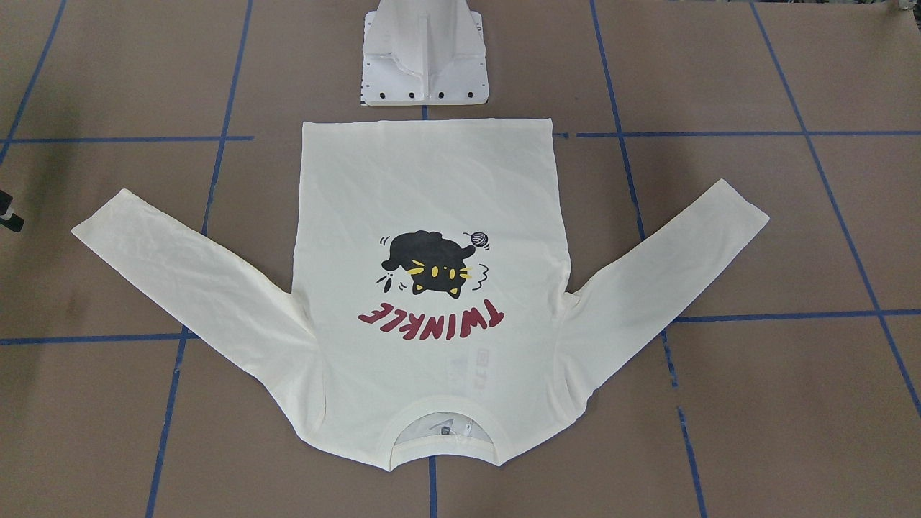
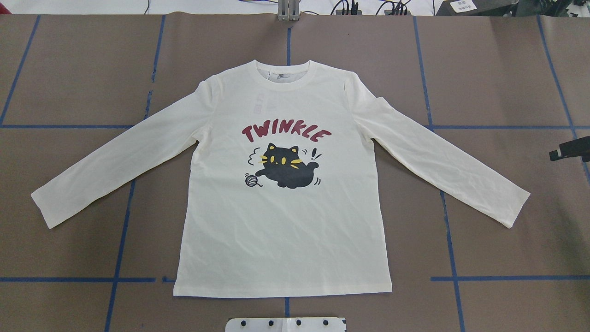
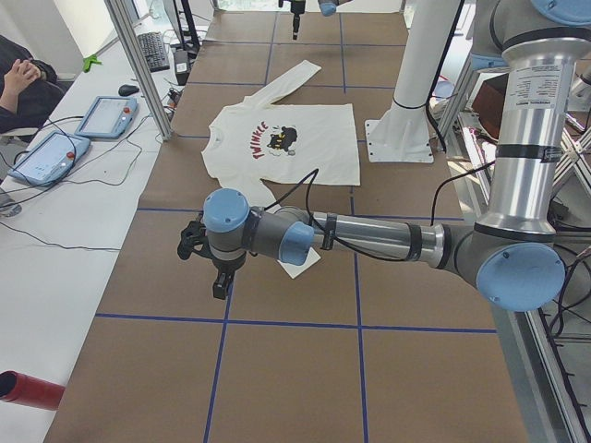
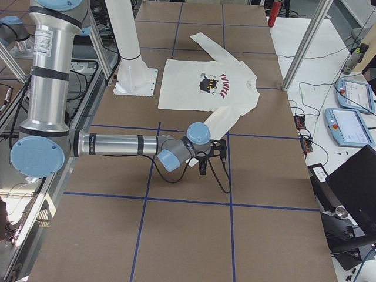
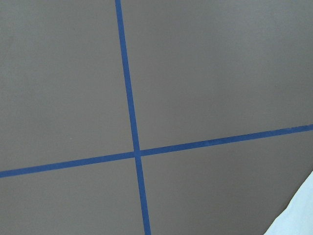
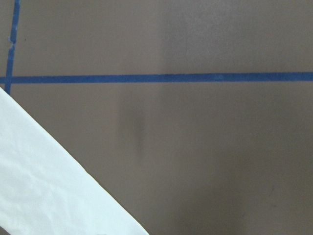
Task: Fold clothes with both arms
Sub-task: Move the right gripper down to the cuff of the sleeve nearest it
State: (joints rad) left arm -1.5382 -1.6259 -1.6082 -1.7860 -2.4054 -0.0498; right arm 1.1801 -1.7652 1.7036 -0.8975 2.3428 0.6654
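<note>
While neither arm is touching cloth yet, I am judging from the front-facing view that uneven lifting would be dragging the T-shirt (image 1: 432, 187) askew. It is lying flat and print-up, its hem just in front of the white pedestal base (image 1: 424, 54) and its collar pointing away from the base. Both sleeves are spreading wide to either side. The cloth is looking cream, thin and faintly creased, with a black cat and red lettering mid-chest.

Overhead, a black sliver of the right gripper (image 2: 569, 150) is poking in well out to the base's right, beyond the cuff. I cannot tell how its jaws are standing.

From the left end, the left gripper (image 3: 220, 286) is hanging fingers-down above the table (image 3: 277, 369). It is sitting well out to the base's left, near that side's cuff, and I cannot tell whether it is parted or closed.

From the right end, the right gripper is hovering just past its own cuff.

The left wrist view is catching only a corner of sleeve beside crossing blue tape (image 5: 129, 98). A pinch from there would, I think, be closing on bare table.

The right wrist view is seeing a broader sleeve edge. Taking one layer only would be leaving that sleeve sagging open.
</note>
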